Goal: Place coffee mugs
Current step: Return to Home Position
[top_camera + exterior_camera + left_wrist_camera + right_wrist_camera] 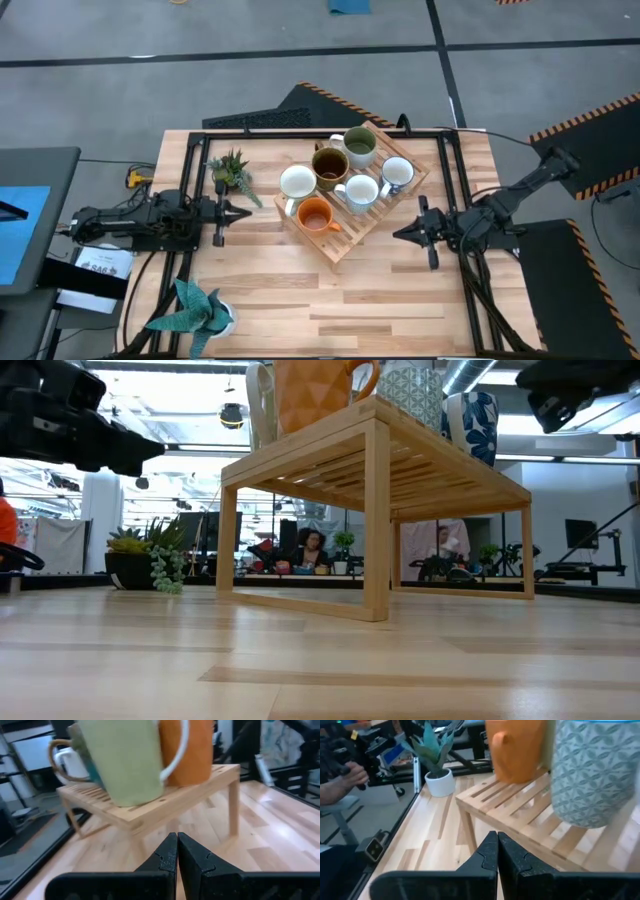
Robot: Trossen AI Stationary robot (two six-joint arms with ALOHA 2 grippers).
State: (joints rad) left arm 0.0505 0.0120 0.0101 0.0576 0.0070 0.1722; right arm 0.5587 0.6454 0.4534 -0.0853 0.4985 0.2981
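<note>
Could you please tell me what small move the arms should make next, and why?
Probably just draw both arms back toward their rest pose, with no further grasp. All six mugs stand on the rack, and the left end effector and right end effector are shut, empty and apart from the rack, one at each side.

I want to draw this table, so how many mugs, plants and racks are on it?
Mugs: 6
Plants: 2
Wooden rack: 1
Total: 9
</note>
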